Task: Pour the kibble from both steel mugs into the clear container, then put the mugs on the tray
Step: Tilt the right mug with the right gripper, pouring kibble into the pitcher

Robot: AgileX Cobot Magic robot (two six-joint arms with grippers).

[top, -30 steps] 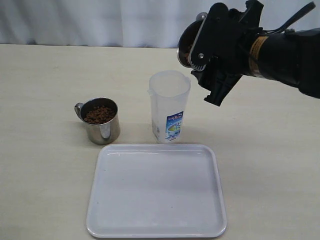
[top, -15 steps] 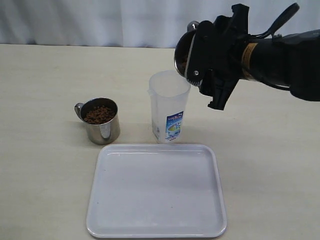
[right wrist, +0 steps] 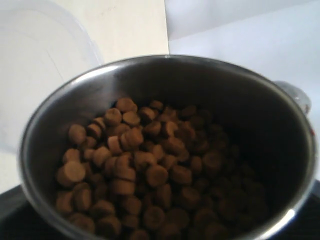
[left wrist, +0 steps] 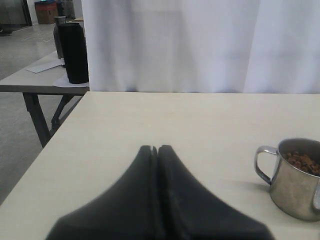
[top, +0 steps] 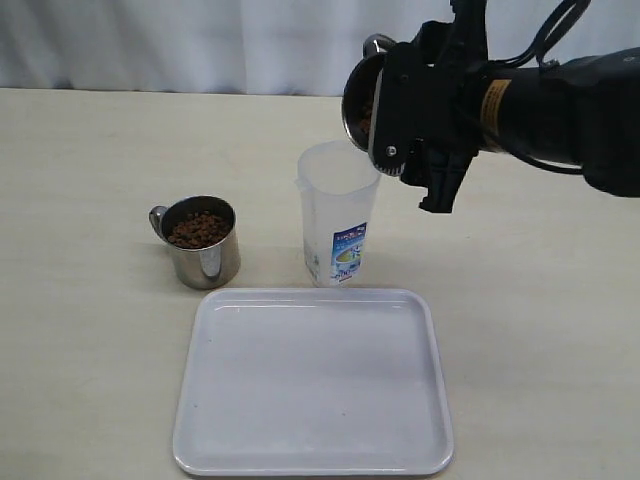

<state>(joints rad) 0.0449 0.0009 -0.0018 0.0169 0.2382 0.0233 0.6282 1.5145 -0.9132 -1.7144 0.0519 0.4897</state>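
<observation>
Over the clear container, up in the air, the right hand has one steel mug, call it the tilted mug. It's pinched tight on it, and the mug is tipped hard w/ its mouth facing down-left toward the container's open top. The mug's lower rim sits just above the container's rim on the far-right side; can't tell if they touch. From the right wrist cam you look straight into the tilted mug: a pile of kibble is inside, banked toward the low side near the lip. The container's see-thru rim shows faintly behind it.

The container stands upright on the table, just behind the far edge of the tray, blue-yellow label low on the front. The tray lies flat at the front, nothing on it afaict.

The second mug is upright on the table, left of the container and a bit apart from it, close to the tray's far-left corner w/o touching. Its handle points left and its kibble comes to just below the rim. The left wrist cam also gets that mug off to one side w/ its kibble showing.

The left hand only shows up in its own cam: both fingers pressed together, gripping nothing, well up over bare table and well apart from the second mug. White curtain runs behind everything.
</observation>
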